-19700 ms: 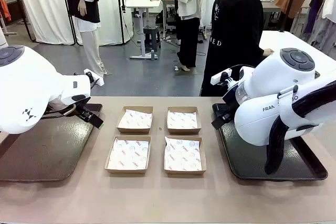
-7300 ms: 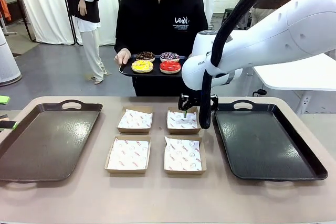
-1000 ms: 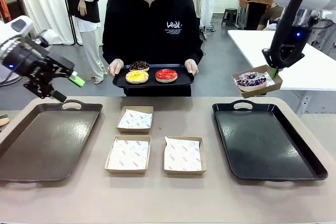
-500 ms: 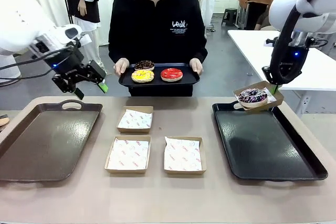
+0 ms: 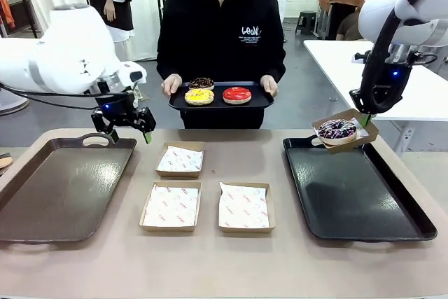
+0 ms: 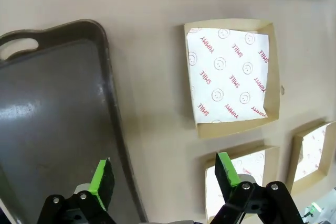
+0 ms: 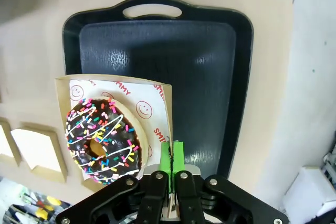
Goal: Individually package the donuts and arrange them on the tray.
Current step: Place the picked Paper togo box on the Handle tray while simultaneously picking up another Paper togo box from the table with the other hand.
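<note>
A person at the far side holds a small black tray [image 5: 260, 102] carrying three donuts: yellow [image 5: 199, 96], glossy red [image 5: 236, 94] and dark chocolate [image 5: 201, 82]. A sprinkled donut [image 5: 337, 129] [image 7: 103, 140] sits in a cardboard box [image 5: 367, 129] [image 7: 66, 90] that my right gripper [image 5: 365, 118] [image 7: 172, 157] is shut on at its rim, held above the far corner of the black tray [image 5: 353, 188] [image 7: 199, 61]. My left gripper [image 5: 129, 132] [image 6: 165, 176] hangs open over the table, above the gap between the brown tray [image 5: 59, 187] [image 6: 47, 129] and the far-left box [image 5: 180, 159] [image 6: 233, 74].
Three paper-lined cardboard boxes stand mid-table, with two of them in the near row [image 5: 171, 206] [image 5: 244, 207]. A white table [image 5: 420, 92] stands behind the right arm. Mannequins stand farther back in the room.
My left arm has swung right and down towards the table beside the brown tray's handle. The right gripper lowered the boxed donut a second ago and has since held still. The person shifted right.
</note>
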Tool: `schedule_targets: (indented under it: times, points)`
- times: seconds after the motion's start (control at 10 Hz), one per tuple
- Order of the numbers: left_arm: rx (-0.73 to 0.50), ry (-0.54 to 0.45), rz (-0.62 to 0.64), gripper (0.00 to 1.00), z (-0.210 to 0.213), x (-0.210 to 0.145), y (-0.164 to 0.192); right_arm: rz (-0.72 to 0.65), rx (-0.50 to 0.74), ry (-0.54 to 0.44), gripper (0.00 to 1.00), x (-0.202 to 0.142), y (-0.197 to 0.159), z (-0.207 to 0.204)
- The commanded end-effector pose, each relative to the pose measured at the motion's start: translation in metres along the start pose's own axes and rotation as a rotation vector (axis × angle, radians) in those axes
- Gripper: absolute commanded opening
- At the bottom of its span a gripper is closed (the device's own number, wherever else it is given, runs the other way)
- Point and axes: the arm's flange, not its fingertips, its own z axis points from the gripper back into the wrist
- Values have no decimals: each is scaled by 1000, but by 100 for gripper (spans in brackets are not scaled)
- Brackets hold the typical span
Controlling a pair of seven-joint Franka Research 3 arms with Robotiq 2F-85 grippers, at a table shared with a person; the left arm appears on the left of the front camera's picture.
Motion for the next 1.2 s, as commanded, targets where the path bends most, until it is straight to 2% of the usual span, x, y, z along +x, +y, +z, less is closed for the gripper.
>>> schedule_targets:
  times: [0.0,0.4,0.5,0.6,1.1]
  points:
    - [-5,8,-14,100,-7,10,-21,-4,0,2,1,1,1,3]
    - [-69,11,-64,100,-39,12,-37,-4,0,2,1,1,1,3]
    - [-204,38,-92,100,-32,0,-30,-4,0,2,1,1,1,3]
    - [-35,20,-55,100,-35,10,-38,-4,0,2,1,1,1,3]
    - [-35,20,-55,100,-35,10,-38,-4,0,2,1,1,1,3]
